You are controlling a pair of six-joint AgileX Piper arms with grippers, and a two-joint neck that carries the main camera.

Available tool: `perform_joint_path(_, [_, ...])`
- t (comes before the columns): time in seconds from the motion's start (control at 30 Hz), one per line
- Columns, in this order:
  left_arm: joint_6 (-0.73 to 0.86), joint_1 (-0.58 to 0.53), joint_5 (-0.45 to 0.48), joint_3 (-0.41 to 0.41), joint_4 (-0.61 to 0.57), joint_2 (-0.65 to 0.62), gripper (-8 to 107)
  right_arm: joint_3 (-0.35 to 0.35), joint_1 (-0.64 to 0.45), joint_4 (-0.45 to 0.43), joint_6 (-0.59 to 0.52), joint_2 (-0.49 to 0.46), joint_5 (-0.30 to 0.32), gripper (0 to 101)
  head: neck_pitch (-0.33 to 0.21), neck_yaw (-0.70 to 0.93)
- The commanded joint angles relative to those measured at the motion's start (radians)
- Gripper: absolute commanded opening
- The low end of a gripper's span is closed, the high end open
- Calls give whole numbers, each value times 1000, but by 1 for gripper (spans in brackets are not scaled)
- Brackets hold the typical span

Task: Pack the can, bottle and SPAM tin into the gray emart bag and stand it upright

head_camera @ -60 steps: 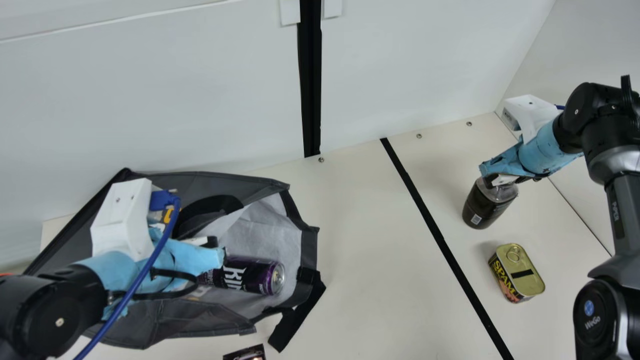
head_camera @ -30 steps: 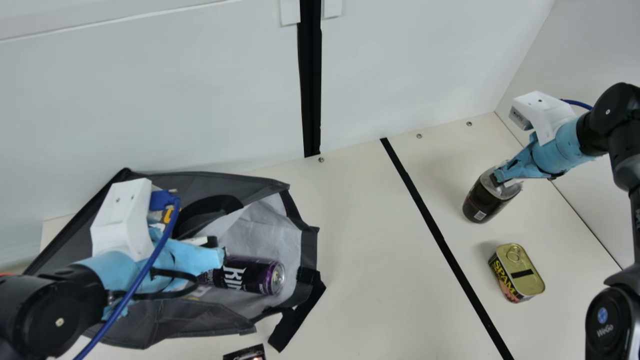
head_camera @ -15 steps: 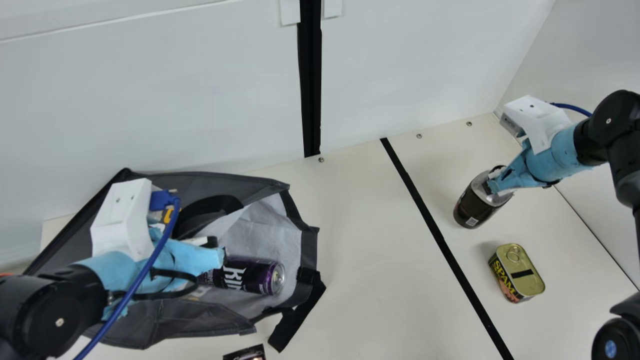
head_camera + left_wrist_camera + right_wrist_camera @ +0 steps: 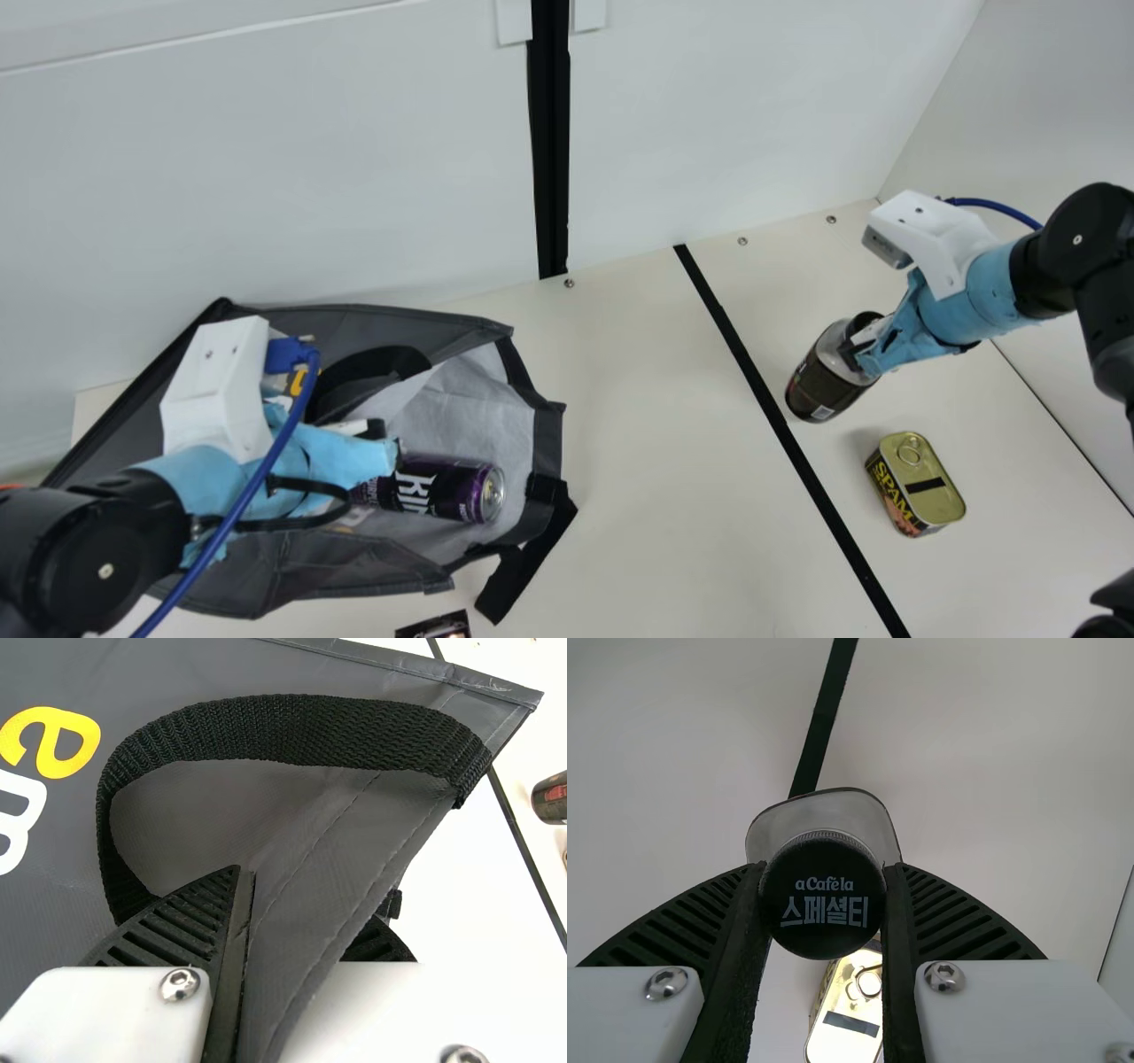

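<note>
The right gripper (image 4: 854, 354) has the bottle (image 4: 819, 388) by its black cap (image 4: 822, 895), one ribbed finger against each side of it, at the right part of the bench (image 4: 660, 478). Whether the bottle's base touches the bench cannot be told. The left gripper (image 4: 386, 443) is closed down on a fold of the gray emart bag (image 4: 354, 576), with the cloth pinched between its fingers, and in the left wrist view the black handle (image 4: 292, 731) loops up just beside them. The bag lies on its side at the left, its mouth turned toward the middle of the bench. The can (image 4: 434, 487) lies on its side inside that mouth, tab end outward, its other end partly hidden by the left gripper. The SPAM tin (image 4: 926, 483) sits outside the bag, ring side up, near the bottle. A black tape line (image 4: 788, 434) runs along the bench between the bag and the tin.
</note>
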Motion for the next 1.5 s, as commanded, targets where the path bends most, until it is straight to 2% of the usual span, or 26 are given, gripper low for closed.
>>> perform_joint_path(0.0, [0, 0, 0, 0, 0, 0, -8, 11, -5, 14, -53, -3, 0, 0, -23, -2])
perform_joint_path(0.33, [0, 0, 0, 0, 0, 0, -8, 71, -30, 78, -220, -21, 0, 0, -23, -2])
perform_joint_path(0.57, [0, 0, 0, 0, 0, 0, -8, 105, -30, 111, -283, -38, 0, 0, -23, -2])
perform_joint_path(0.97, [0, 0, 0, 0, 0, 0, -8, 146, 26, 126, -305, -83, 0, 0, -23, -2])
perform_joint_path(1.47, [0, 0, 0, 0, 0, 0, -8, 208, 161, 125, -278, -155, 0, 0, -23, -2])
